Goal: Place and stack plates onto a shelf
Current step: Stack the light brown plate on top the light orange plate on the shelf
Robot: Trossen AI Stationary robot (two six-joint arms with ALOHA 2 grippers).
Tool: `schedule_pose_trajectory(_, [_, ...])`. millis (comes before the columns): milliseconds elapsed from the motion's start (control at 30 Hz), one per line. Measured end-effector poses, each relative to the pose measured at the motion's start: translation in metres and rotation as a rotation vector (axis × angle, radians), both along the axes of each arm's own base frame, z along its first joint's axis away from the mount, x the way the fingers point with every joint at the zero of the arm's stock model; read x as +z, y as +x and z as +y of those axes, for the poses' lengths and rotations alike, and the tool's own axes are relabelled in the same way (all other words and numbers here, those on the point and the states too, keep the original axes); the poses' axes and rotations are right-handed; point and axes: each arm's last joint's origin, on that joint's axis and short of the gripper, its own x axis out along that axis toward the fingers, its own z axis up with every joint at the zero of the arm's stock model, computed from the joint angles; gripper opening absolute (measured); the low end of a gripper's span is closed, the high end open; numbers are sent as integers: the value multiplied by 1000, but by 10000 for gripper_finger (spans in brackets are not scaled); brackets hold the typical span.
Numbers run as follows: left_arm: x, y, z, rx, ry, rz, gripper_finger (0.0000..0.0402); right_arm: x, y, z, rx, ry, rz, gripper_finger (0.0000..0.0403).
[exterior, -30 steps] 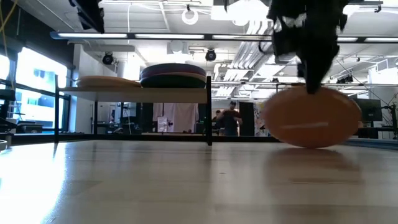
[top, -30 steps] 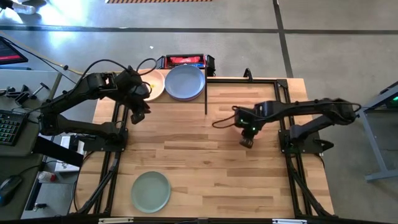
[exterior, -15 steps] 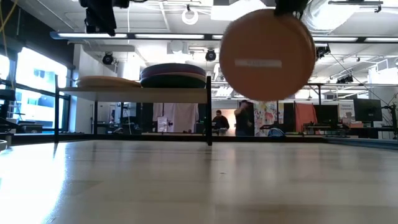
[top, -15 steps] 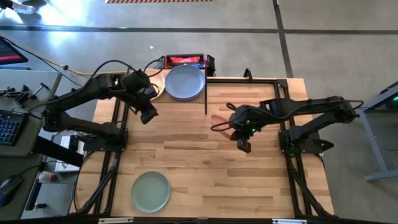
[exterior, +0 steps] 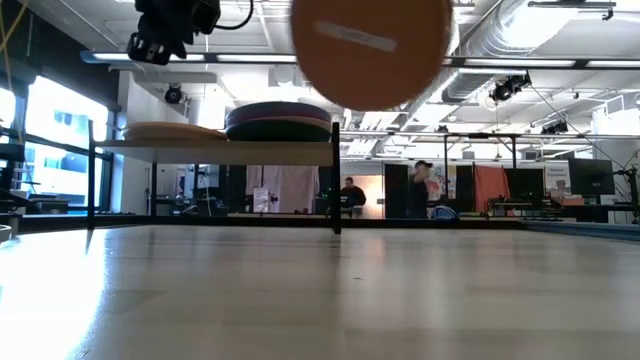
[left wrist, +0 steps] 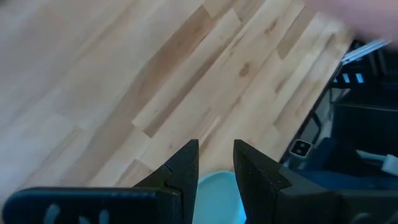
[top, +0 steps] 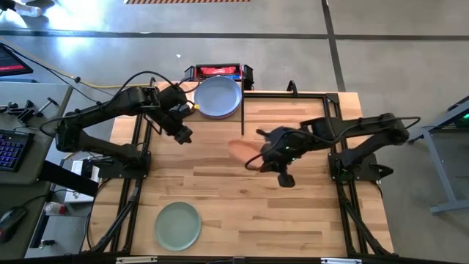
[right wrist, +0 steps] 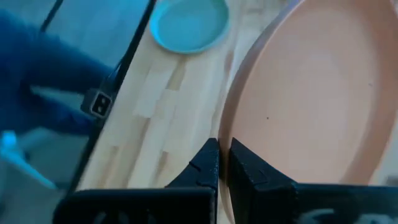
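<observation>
We see right gripper point(top: 270, 150) jaws clamped on peach plate point(top: 242, 150) rim, held above tabletop point(top: 220, 191); left gripper point(top: 183, 134) jaws slightly parted, empty, near shelf point(exterior: 215, 146)

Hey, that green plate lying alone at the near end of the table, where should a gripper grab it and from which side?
Take the sage green plate by its rim, probably on the edge facing the table's middle, coming from above. It lies flat with bare wood around it, so only the thin raised edge gives the fingers something to pinch.

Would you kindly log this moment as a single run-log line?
right end effector: shut on peach plate, lifted above table | left end effector: near shelf, empty | sage plate: on table
</observation>
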Motion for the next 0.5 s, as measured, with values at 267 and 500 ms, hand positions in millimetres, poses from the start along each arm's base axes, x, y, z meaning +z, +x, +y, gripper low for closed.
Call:
schedule_pose_trajectory(267, [0,0,0,74,-61,17,87,6,41,8,254,-209,4,0])
schedule_pose_trajectory(500, [1,0,-3,104,-187,17,87,-2,78,13,370,-300,75,0])
